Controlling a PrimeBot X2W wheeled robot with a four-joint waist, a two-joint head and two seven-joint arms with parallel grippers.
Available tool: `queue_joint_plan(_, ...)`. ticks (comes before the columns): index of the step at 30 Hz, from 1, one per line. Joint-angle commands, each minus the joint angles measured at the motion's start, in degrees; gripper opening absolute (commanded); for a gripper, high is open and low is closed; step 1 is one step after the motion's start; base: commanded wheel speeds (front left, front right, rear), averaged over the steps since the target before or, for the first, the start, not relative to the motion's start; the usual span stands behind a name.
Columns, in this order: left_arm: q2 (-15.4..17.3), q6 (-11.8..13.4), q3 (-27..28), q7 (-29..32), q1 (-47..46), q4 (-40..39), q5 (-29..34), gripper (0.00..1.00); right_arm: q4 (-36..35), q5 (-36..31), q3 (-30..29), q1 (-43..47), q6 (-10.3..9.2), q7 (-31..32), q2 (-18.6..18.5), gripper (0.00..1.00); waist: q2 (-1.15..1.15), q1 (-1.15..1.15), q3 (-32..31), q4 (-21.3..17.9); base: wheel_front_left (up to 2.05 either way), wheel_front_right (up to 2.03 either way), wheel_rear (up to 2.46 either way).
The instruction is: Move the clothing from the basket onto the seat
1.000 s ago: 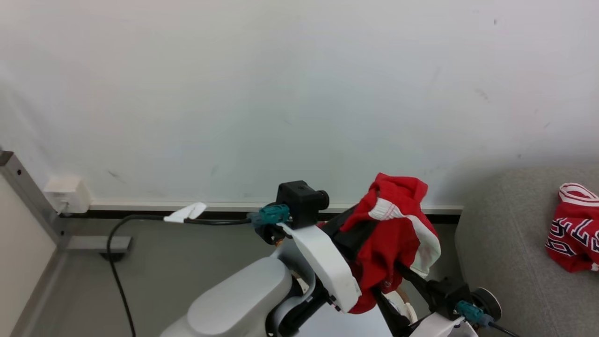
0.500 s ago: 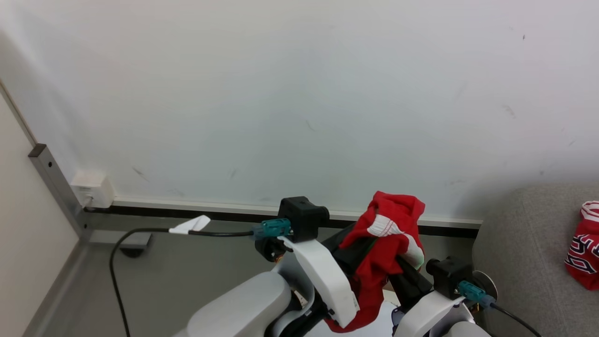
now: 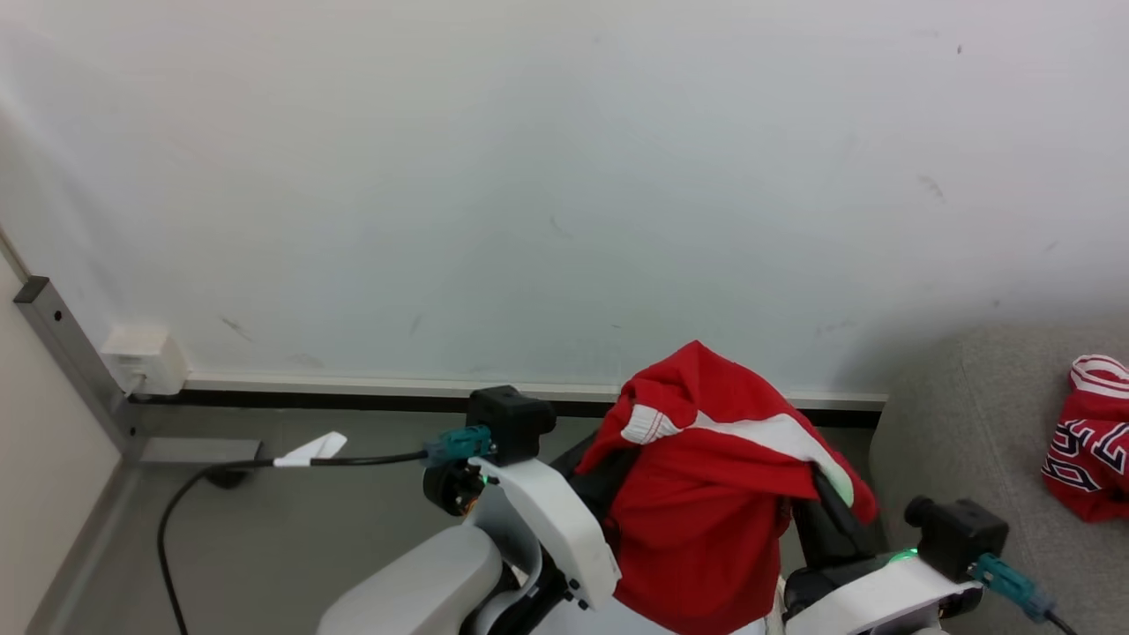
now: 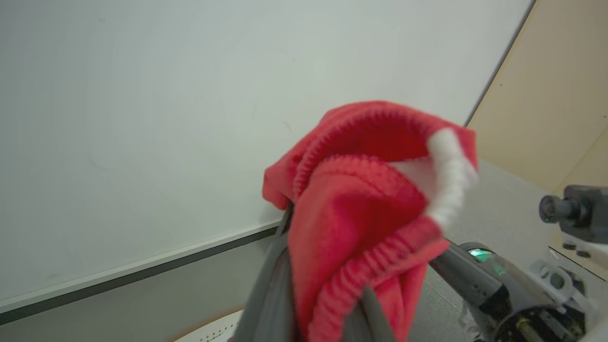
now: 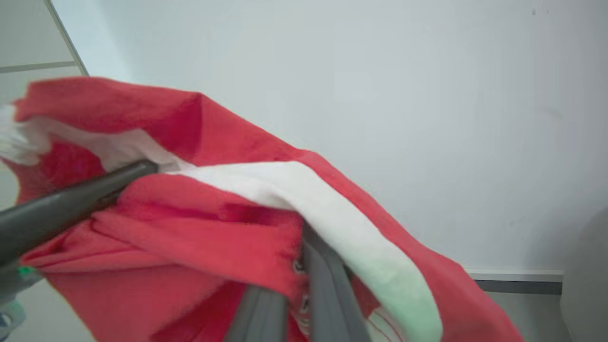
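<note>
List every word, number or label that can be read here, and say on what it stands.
No text can be read in full.
Red jersey on the sofa: large black letters with white outlines, folded and cut off by the picture's edge, not readable.
White tag on the black cable: too small to tell.
Red striped garment: no text shows.

Pale wall (image 3: 564,176) above grey floor (image 3: 291,529); white box (image 3: 141,360), perhaps a socket, at skirting (image 3: 353,386).
</note>
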Motion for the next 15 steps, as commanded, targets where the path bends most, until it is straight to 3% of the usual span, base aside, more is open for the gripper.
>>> queue_joint_plan(1, 0.4, 0.0, 0.0, -0.6, 1.3, 0.4, -0.5, 0.41, -1.5, 1.6, -1.1, 1.1, -0.13, -0.2, -0.4, 0.00, 0.00, 0.00, 0.3, -0.5, 0.00, 0.00, 0.00)
queue_joint_plan(2, 0.5, -0.1, -0.1, -0.8, 1.4, 0.5, -0.3, 0.53, -2.6, 2.5, -1.7, 1.4, -0.13, -0.2, -0.4, 0.00, 0.00, 0.00, 0.4, -0.8, 0.00, 0.00, 0.00)
queue_joint_plan(3, 0.5, -0.2, -0.1, -1.0, 1.5, 0.7, -0.2, 0.95, -3.5, 3.2, -2.3, 1.6, -0.13, -0.2, -0.4, 0.00, 0.00, 0.00, 0.5, -1.1, 0.00, 0.00, 0.00)
queue_joint_plan(4, 0.5, -0.4, -0.3, -1.1, 1.7, 0.7, -0.2, 1.00, -4.4, 3.9, -2.9, 1.6, -0.13, -0.2, -0.5, 0.00, 0.00, 0.00, 0.7, -1.5, 0.00, 0.00, 0.00)
queue_joint_plan(15, 1.3, -1.2, -1.5, -2.7, 3.3, -0.6, 1.4, 1.00, -9.7, 6.2, -7.8, 0.5, -0.13, -0.2, -2.3, 0.00, 0.00, 0.00, 1.8, -6.7, 0.00, 0.00, 0.00)
